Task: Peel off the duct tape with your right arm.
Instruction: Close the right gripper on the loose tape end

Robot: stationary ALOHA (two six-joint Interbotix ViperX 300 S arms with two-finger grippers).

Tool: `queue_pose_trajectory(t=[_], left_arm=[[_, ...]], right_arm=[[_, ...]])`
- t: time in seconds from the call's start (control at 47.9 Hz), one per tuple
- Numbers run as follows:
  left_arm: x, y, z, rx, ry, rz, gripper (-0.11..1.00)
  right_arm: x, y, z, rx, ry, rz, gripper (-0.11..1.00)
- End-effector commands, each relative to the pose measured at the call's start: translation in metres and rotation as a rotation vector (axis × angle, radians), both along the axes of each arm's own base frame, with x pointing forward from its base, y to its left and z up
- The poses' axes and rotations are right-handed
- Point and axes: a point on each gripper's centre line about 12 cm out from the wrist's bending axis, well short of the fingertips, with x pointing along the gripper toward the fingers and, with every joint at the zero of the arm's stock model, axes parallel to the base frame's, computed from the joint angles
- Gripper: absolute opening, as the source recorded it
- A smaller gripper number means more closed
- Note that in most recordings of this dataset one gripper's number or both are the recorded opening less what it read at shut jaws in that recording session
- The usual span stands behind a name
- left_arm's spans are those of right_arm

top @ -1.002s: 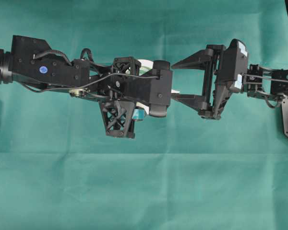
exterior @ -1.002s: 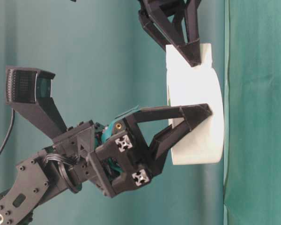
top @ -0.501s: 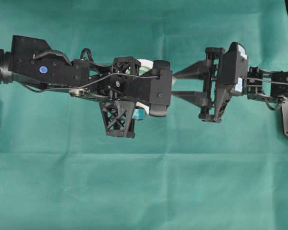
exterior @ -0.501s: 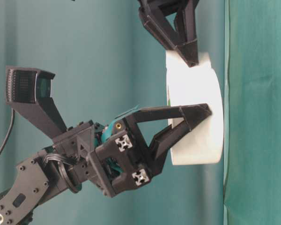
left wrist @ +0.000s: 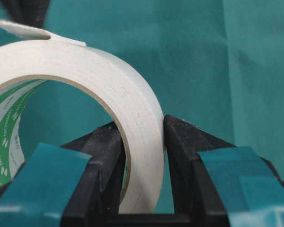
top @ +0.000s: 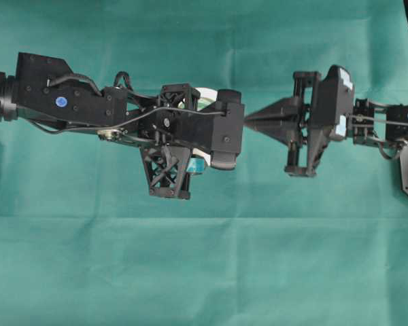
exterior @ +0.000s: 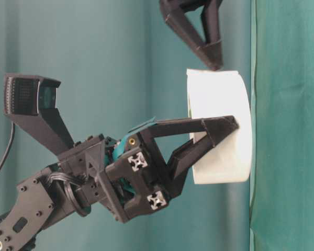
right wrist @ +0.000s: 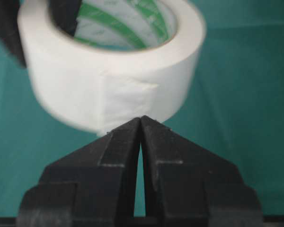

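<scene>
The left hand (exterior: pixel 220 137) is gripping the duct tape (exterior: pixel 220 125), holding the roll up above the green surface (top: pixel 204 272). In the left wrist view its two fingers (left wrist: pixel 102 161) are pinching the wall of the roll, one inside the ring against the green-printed core and one on the outer white face. In the overhead view the roll (top: pixel 205 95) is showing only as a pale sliver behind the left hand (top: pixel 214 132), near the middle of the surface.

The right hand (top: pixel 255 119) is sitting fully closed, its two pointed fingers (right wrist: pixel 154 142) pressed together into a single wedge with only a hairline slit between them. In the right wrist view the tips are sitting right at the lower edge of the roll (right wrist: pixel 109 66), just below the seam where the flat strip end (right wrist: pixel 128 101) is lying on the outer face. Whether any tape is caught between them cannot be told from that view. In the table-level view the tip of the right hand (exterior: pixel 213 64) is standing just off the edge of the roll. In the left wrist view a thin loose flap (left wrist: pixel 23 29) is lifting off the top of the roll (left wrist: pixel 99 80), beside a dark shape at the top edge of the picture
</scene>
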Motion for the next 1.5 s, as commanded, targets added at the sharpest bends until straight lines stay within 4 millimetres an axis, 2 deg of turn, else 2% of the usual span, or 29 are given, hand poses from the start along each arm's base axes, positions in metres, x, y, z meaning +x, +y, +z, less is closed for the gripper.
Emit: queue_pose_trajectory(t=[0.0, 0.251, 0.418, 0.501, 0.564, 0.626, 0.689, 0.793, 0.835, 1.107, 1.316, 1.399, 1.483], left_arm=[[0.000, 0.001, 0.023, 0.002, -0.061, 0.002, 0.23], [0.000, 0.001, 0.022, 0.002, -0.060, 0.002, 0.23], [0.000, 0.002, 0.022, 0.002, -0.058, 0.003, 0.23], [0.000, 0.001, 0.021, 0.002, -0.057, 0.002, 0.23], [0.000, 0.001, 0.021, 0.002, -0.057, 0.002, 0.23], [0.000, 0.002, 0.021, 0.002, -0.057, 0.003, 0.23], [0.000, 0.002, 0.021, 0.002, -0.055, 0.003, 0.23], [0.000, 0.001, 0.020, 0.002, -0.054, 0.002, 0.23], [-0.001, 0.002, 0.020, 0.002, -0.052, 0.003, 0.23], [-0.001, 0.001, 0.019, 0.002, -0.051, 0.002, 0.23], [-0.001, 0.001, 0.018, 0.002, -0.048, 0.002, 0.23], [-0.002, 0.001, 0.017, 0.002, -0.046, 0.002, 0.23], [-0.002, 0.002, 0.017, 0.002, -0.046, 0.003, 0.22]], right_arm=[[-0.002, 0.003, 0.009, -0.005, -0.035, 0.009, -0.09], [-0.012, 0.007, 0.018, -0.007, -0.067, 0.021, -0.09], [-0.010, 0.007, 0.016, -0.007, -0.061, 0.021, -0.09], [-0.007, 0.006, 0.015, -0.007, -0.056, 0.019, -0.04], [-0.003, 0.006, 0.014, -0.006, -0.052, 0.021, 0.03], [0.000, 0.006, 0.013, -0.006, -0.049, 0.021, 0.15], [0.003, 0.006, 0.012, -0.005, -0.044, 0.020, 0.31], [0.006, 0.006, 0.011, -0.006, -0.042, 0.020, 0.62], [0.007, 0.006, 0.011, -0.006, -0.041, 0.020, 0.67], [0.008, 0.004, 0.015, -0.002, -0.067, 0.008, 0.59], [0.008, -0.003, 0.016, 0.015, -0.085, -0.029, 0.12], [0.007, -0.005, 0.015, 0.023, -0.082, -0.042, 0.00], [0.006, -0.005, 0.015, 0.024, -0.081, -0.044, -0.06]])
